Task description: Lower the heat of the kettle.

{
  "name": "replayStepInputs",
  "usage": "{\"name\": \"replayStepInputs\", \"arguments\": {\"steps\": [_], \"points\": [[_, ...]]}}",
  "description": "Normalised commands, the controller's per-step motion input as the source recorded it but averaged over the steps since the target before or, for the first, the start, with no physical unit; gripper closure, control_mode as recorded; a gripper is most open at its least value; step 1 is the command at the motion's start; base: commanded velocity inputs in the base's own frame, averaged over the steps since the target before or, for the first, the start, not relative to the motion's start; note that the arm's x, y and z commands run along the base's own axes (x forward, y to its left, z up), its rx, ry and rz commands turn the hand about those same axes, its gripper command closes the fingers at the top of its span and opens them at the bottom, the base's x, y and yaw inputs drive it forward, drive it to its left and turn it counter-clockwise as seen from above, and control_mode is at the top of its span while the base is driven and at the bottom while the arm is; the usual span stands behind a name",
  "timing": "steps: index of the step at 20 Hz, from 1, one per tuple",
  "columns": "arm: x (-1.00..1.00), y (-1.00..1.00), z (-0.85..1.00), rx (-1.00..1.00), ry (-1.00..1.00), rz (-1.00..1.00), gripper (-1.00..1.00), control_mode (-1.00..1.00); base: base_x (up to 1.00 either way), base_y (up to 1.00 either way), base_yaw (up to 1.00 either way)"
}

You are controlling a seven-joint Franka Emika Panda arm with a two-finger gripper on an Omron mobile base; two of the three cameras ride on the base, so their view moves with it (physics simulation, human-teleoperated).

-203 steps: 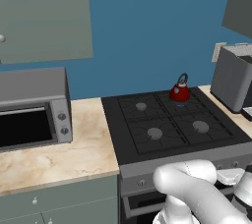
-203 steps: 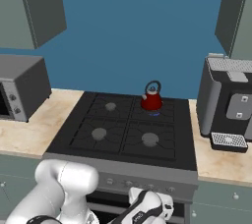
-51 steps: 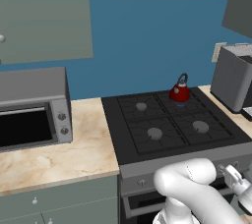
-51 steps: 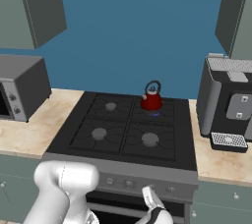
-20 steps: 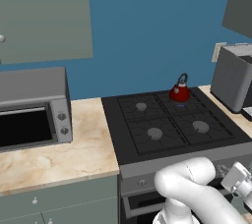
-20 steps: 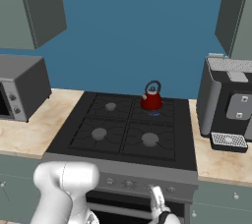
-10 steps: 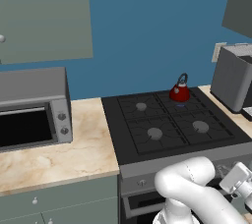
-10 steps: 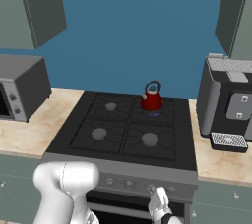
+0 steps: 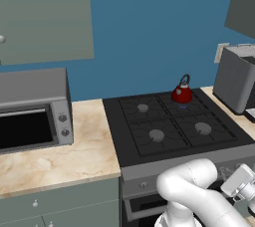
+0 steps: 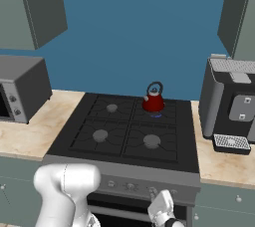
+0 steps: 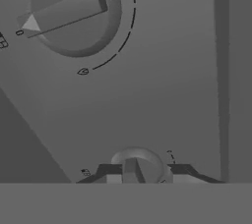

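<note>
Both base views look forward and down, sharing the stove (image 9: pixel 174 126); the hand view faces its knob (image 11: pixel 74 14) closely.
</note>
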Motion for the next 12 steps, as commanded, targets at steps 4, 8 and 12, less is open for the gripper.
{"name": "replayStepInputs", "arguments": {"steps": [4,8,12], "points": [[0.00,0.12,0.20,0.13,0.05,0.05,1.00,-1.00,0.00,0.00,0.00],[0.00,0.13,0.19,0.13,0.06,0.05,1.00,-1.00,0.00,0.00,0.00],[0.00,0.12,0.18,0.13,0.06,0.05,1.00,-1.00,0.00,0.00,0.00]]}}
